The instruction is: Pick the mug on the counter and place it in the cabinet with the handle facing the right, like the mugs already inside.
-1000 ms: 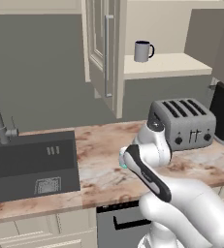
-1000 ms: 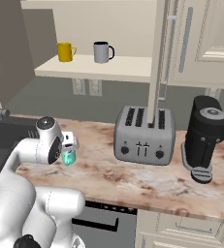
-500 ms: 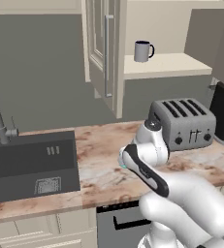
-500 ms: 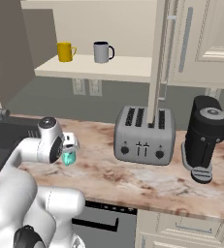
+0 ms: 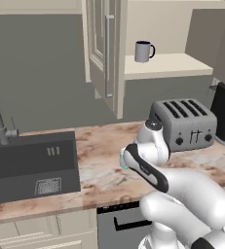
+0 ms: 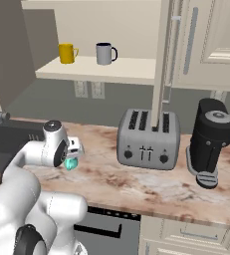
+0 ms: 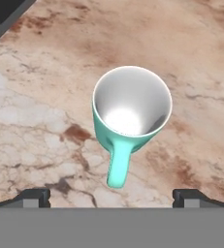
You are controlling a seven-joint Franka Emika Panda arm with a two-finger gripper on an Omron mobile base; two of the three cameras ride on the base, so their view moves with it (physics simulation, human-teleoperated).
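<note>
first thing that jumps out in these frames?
The teal mug standing upright on the marbled counter, white inside showing, its handle pointing toward the camera between the open gripper tips. Next, the grey mug and a yellow mug on the open cabinet's shelf above the toaster.

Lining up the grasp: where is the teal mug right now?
The teal mug stands upright on the counter directly below the open gripper, handle toward the fingertips. In the right base view it sits left of the toaster.
</note>
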